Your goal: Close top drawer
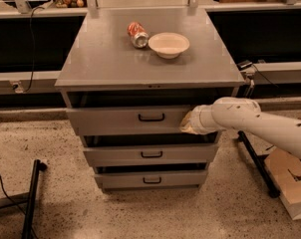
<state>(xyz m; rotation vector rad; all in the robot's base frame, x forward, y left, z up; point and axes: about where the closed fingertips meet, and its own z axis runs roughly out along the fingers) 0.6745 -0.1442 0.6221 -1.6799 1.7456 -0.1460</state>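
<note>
Gripper (186, 124) at front of top drawer (115, 121), handle (151, 117) centre-ward of it | grip state indiscernible | risk: off-centre push could skew, jam drawer.

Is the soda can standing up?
No, the can lies on its side beside the bowl, while the gripper is at the front of the top drawer.

Grey tabletop (105, 59) has a soda can (138, 34) on its side at 11 o'clock, with a white bowl (169, 44) just beside it at 1. The tool (186, 123) sits against the top drawer (115, 121).
</note>
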